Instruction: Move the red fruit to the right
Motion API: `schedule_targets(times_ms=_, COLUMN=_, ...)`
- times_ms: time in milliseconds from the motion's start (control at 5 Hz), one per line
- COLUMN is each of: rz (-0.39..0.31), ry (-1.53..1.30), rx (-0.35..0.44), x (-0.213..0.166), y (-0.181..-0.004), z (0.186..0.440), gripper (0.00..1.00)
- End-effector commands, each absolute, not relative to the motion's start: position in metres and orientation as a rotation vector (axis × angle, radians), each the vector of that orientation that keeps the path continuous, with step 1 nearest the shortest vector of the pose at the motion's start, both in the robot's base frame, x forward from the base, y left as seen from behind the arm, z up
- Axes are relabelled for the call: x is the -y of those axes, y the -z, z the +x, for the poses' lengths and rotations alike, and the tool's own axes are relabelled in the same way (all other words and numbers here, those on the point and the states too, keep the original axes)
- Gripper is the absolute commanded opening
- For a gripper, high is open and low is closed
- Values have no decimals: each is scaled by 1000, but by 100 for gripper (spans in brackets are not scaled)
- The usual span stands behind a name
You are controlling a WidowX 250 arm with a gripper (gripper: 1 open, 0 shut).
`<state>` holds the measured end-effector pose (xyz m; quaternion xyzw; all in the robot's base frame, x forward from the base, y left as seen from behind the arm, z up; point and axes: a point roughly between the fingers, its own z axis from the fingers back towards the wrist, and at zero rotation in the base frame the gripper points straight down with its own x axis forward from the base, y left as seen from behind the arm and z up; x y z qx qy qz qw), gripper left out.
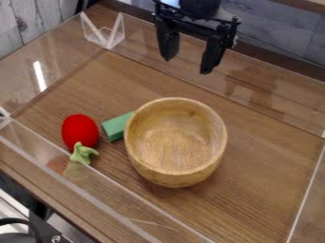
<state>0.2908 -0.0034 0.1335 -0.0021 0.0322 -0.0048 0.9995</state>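
Above the far side of the table (273, 142), the gripper (191, 49) hangs with both fingers pointing down, spread apart and holding nothing. From the gripper, the red fruit (79, 129) lies toward the near-left of the frame, well apart, resting on the wood with its green stem (84, 152) pointing toward the near edge. A green block (118, 124) sits just beside the fruit on its right, and 1 wooden bowl (178, 140) stands beyond that block. Judgement: a rightward path at table level is blocked by block and bowl, so the fruit should be lifted over. Clear walls (152, 214) bound the workspace; open surface remains right of the bowl.
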Motion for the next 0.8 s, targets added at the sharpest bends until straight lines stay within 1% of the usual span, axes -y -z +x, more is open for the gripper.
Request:
schedule_targets(times_ms=0, rz=-9, ry=27, rx=-71, x=-3, y=-119, z=280, gripper=100)
schedule_targets(times_ms=200, rz=-14, ry=43, rx=-58, x=-30, y=-110, z=256, gripper=100)
schedule_targets(times_ms=600, rz=-1, ry=-50, rx=10, x=-112, y=-108, z=223, gripper=100)
